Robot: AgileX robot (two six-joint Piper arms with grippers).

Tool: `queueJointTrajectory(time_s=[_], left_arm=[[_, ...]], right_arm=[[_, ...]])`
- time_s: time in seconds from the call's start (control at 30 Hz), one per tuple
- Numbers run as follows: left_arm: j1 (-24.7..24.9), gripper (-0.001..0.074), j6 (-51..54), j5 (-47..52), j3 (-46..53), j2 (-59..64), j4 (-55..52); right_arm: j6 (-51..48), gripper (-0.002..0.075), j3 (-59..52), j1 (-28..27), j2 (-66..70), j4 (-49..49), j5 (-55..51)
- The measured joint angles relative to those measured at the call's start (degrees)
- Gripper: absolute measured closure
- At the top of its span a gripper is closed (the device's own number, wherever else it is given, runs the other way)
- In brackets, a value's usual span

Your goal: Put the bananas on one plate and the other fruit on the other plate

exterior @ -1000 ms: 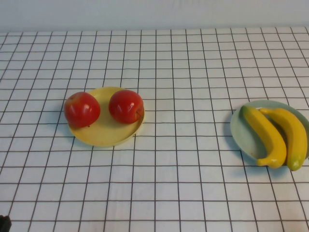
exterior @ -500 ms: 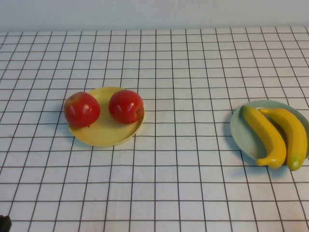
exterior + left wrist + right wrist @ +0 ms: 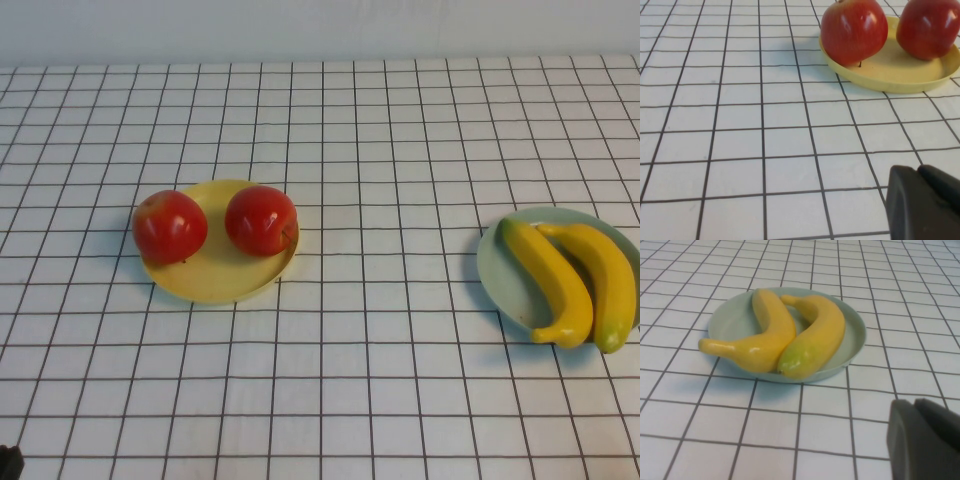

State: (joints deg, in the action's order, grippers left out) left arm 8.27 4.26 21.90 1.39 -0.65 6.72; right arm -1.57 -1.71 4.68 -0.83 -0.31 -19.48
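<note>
Looking across the table (image 3: 380,400) from left to right, we first meet our left gripper (image 3: 925,202), a dark shape low over the checked cloth near the table's front left corner; only a sliver of it shows at the bottom left edge of the high view. Its jaws are clenched on nothing. Ahead of it, well apart, sits the pale yellow plate (image 3: 215,280) on the left half of the table. Two shiny red apples rest on this plate: the left apple (image 3: 170,226) sits on the plate's left rim and overhangs it a little, while the right apple (image 3: 261,220) stands nearer the plate's far right side. The two apples are close but do not touch, with a strip of bare yellow plate between them. In the left wrist view the same plate (image 3: 890,75) and both apples (image 3: 854,31) fill the far part of the picture.

A wide stretch of gridded cloth separates this plate from the pale blue-green plate (image 3: 497,270) at the table's right edge. Two yellow bananas (image 3: 548,282) lie on it side by side, touching along their curves, their near ends reaching past the plate's front rim. In the right wrist view the bananas (image 3: 765,335) cross the blue-green plate (image 3: 852,335), one greenish tip pointing towards the camera.

Our right gripper (image 3: 922,440) hovers over the cloth nearer than that plate, apart from it, jaws clenched and holding nothing.
</note>
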Motion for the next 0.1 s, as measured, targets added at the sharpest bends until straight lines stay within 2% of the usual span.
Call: queueJointTrajectory(time_s=[0.1], left_arm=[[0.0,0.0739,0.0,0.0,0.0,0.0,0.0]], right_arm=[[0.0,0.0741,0.0,0.0,0.0,0.0,0.0]])
